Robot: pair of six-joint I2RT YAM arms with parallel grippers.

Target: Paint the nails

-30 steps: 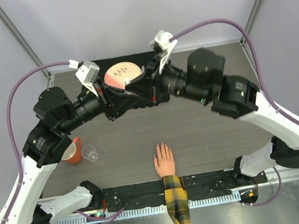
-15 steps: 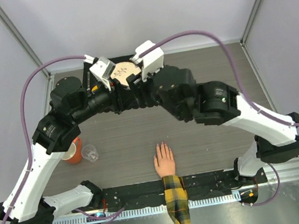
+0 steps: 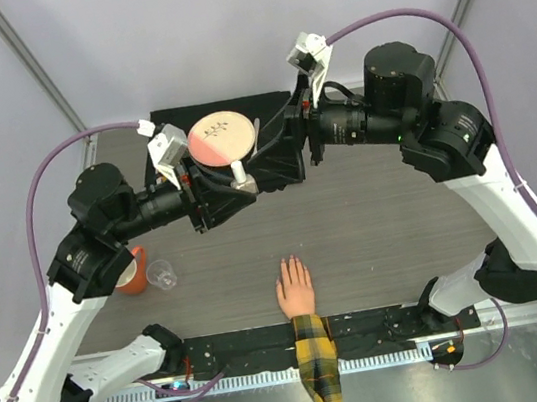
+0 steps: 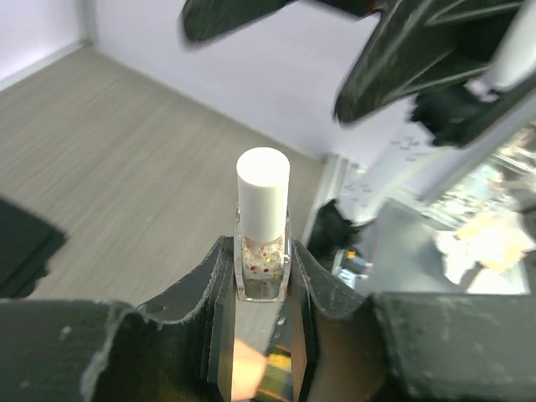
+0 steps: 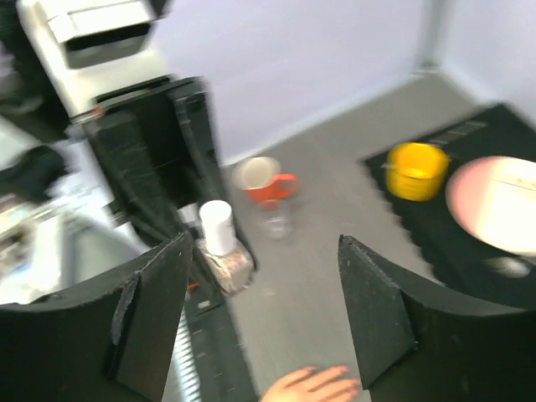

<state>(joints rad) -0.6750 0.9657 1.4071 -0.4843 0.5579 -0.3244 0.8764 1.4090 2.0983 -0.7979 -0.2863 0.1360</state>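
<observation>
The flesh-coloured hand lies palm down near the table's front edge, its plaid sleeve trailing off the table. Its nails are tiny pinkish tips pointing toward the back of the table. My left gripper is shut on a small clear bottle with red flecks and a white cap, held upright above mid-table. My right gripper hangs just right of the bottle, jaws wide open and holding nothing. In the right wrist view the bottle shows between that gripper's fingertips, nearer the left one, and the hand lies below.
A pink plate rests on a black mat at the back. An orange cup and a small clear glass stand at the left. A yellow cup sits on the mat beside the plate.
My right gripper has gone from shut to wide open and pulled back to the right, away from the bottle. My left arm has kept its grip and shifted a little toward the front.
</observation>
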